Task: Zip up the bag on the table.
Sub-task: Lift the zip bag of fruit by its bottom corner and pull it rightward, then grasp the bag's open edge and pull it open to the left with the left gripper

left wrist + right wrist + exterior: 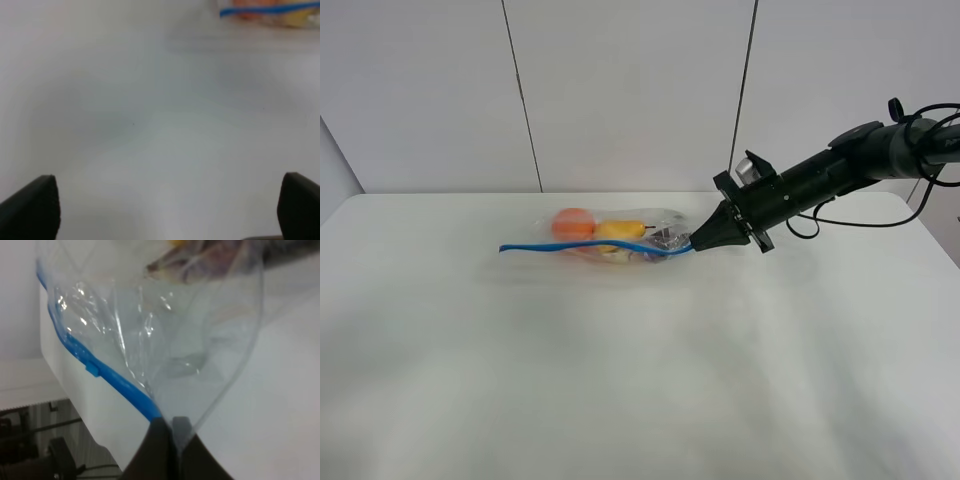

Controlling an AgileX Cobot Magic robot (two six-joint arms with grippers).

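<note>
Bag (605, 235) lies far-centre on table (620, 380), right gripper (170, 424) pinched on its right corner by the blue seal strip (107, 375), left gripper (167, 200) apart and off it (nothing anchors the bag), so pulling may drag it or slip off slick plastic.

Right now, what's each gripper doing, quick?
Left gripper: open, holding nothing.
Right gripper: closed on the clear crinkly plastic zip bag, at its blue seal strip.
</note>
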